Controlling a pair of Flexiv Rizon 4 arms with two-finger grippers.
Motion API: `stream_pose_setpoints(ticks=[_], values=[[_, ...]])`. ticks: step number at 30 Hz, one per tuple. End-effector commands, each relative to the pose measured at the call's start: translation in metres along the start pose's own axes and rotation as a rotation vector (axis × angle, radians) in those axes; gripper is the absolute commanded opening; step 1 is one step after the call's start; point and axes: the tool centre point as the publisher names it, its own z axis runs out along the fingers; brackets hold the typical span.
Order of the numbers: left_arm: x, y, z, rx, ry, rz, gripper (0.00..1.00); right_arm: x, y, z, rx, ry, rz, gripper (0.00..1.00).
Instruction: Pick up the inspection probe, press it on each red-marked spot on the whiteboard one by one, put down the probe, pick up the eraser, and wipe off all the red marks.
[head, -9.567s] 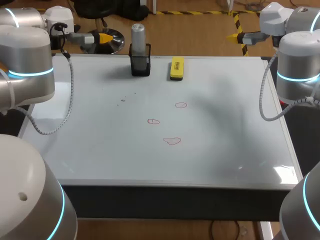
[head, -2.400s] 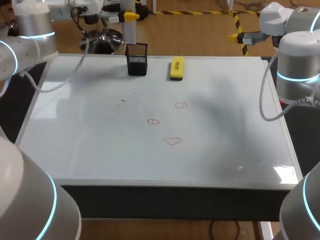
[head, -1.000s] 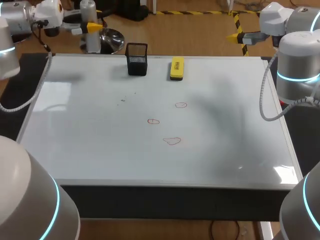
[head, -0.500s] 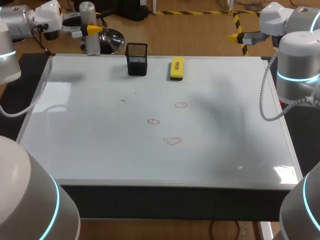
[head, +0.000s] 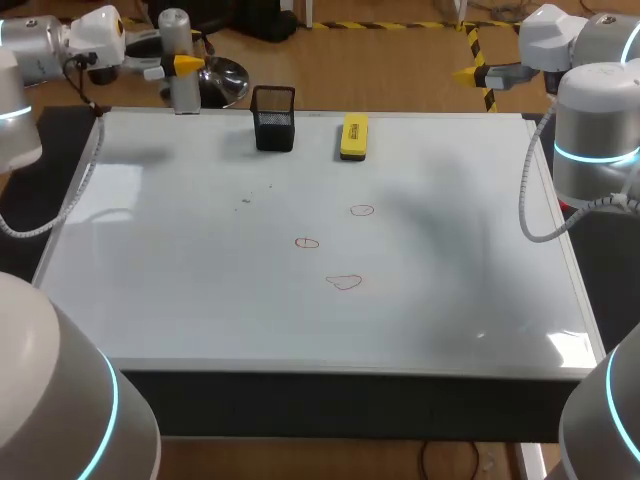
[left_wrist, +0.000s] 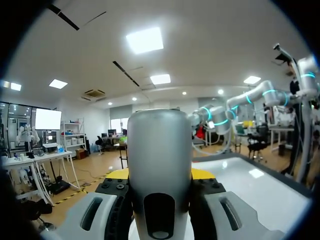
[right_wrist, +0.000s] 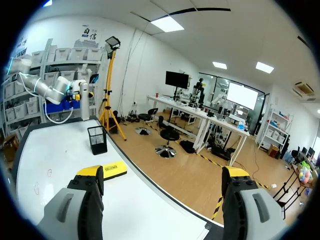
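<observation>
Grey probe (head: 178, 55) upright near whiteboard (head: 200, 300) corner; yellow eraser (head: 353, 136) flat.

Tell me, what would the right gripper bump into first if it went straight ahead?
Probably nothing nearby. The right gripper is open and points past the whiteboard, over floor; the eraser and holder lie off to one side.

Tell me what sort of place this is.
Probably a robot test bench: the left claw holding a probe, a flat whiteboard with red marks, and an eraser on it.

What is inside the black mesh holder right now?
Nothing rises above the rim of the holder; the probe is held in the left claw. Its floor is hidden behind the mesh wall.
</observation>
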Motion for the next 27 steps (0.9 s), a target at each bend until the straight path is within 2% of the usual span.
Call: stream_pose_setpoints(ticks=[1,6,12,18,27], values=[[0.001,-0.002,0.0,-0.001,-0.001,0.001,0.0,0.0,0.0,0.0,0.001,0.001,0.0,1.0],[0.001,-0.002,0.0,-0.001,-0.001,0.001,0.0,-0.019,0.004,0.025,0.055,0.196,-0.088,1.0],[0.001,-0.002,0.0,-0.001,-0.001,0.001,0.0,-0.025,0.014,0.061,0.091,0.433,-0.222,1.0],[0.001,-0.002,0.0,-0.001,-0.001,0.001,0.0,-0.014,0.028,0.092,0.147,0.717,-0.413,1.0],[0.001,-0.002,0.0,-0.001,-0.001,0.001,0.0,0.014,0.043,0.128,0.258,1.001,-0.7,1.0]])
